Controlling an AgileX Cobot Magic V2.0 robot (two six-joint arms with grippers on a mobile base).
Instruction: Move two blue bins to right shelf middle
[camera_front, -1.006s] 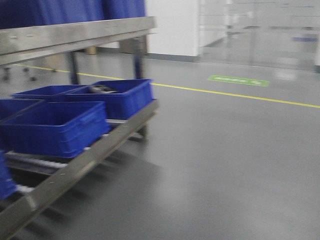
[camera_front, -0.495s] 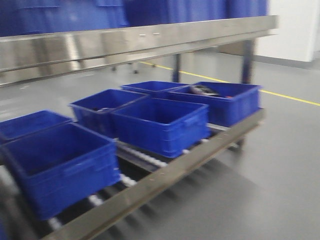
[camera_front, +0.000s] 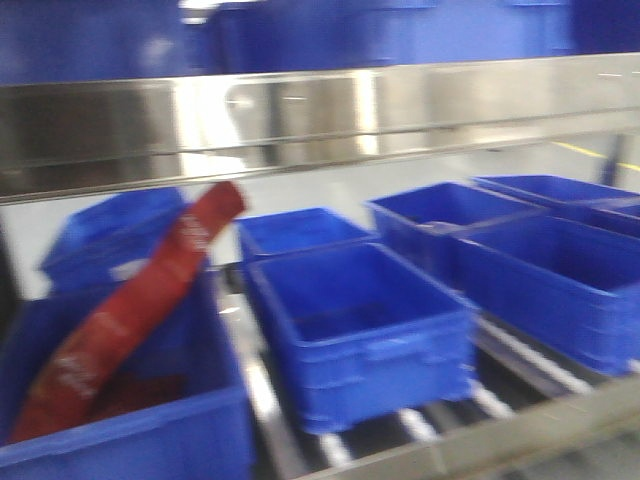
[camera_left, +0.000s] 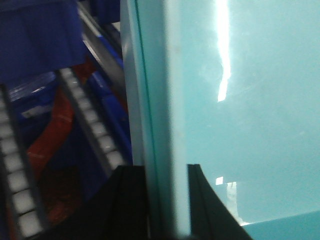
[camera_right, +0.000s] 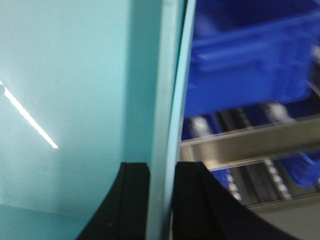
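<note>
A pale teal-blue bin fills both wrist views. My left gripper (camera_left: 167, 202) is shut on the bin's wall (camera_left: 160, 100), one black finger on each side. My right gripper (camera_right: 162, 200) is likewise shut on the opposite wall (camera_right: 170, 75), with the bin's smooth inside (camera_right: 65, 75) to its left. In the front view, the right shelf middle shows as a wide, shiny steel rail (camera_front: 320, 120) across the top, with dark blue bins (camera_front: 300, 35) standing on it. Neither the held bin nor the grippers show in the front view.
Below the rail, several dark blue bins (camera_front: 360, 330) sit on a roller level (camera_front: 500, 400). The near-left one (camera_front: 130, 440) holds a long red packet (camera_front: 130, 310). White rollers (camera_left: 92, 130) and another dark blue bin (camera_right: 245, 55) over a steel rail (camera_right: 250, 142) lie beyond the held bin.
The front view has swung left along the rack. The grey floor and yellow line have mostly left the frame, the bins have slid right, and the bin with the red packet has come into view.
</note>
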